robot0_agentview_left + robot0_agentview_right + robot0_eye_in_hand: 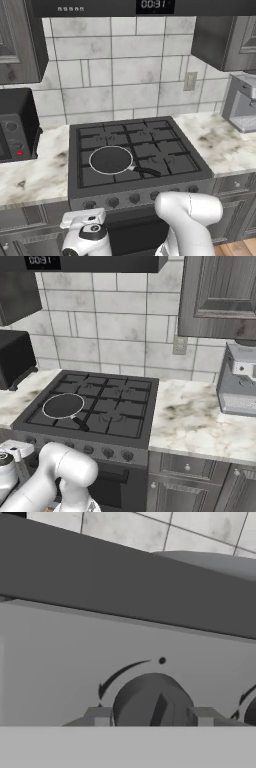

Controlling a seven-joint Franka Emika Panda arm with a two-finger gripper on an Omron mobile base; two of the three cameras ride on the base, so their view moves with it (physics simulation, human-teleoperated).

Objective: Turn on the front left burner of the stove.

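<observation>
One round grey knob sits between the hand's fingertips.

Hidden/cut off
Knob lower half lost at hand view's bottom; frying pan covers front left burner head; gripper contact w/ knob unclear.

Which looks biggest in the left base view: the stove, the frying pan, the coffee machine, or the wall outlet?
1. the stove
2. the coffee machine, though the frame's edge cuts it off
3. the frying pan, not far behind
4. the wall outlet, clearly smallest, though also farthest back
</observation>
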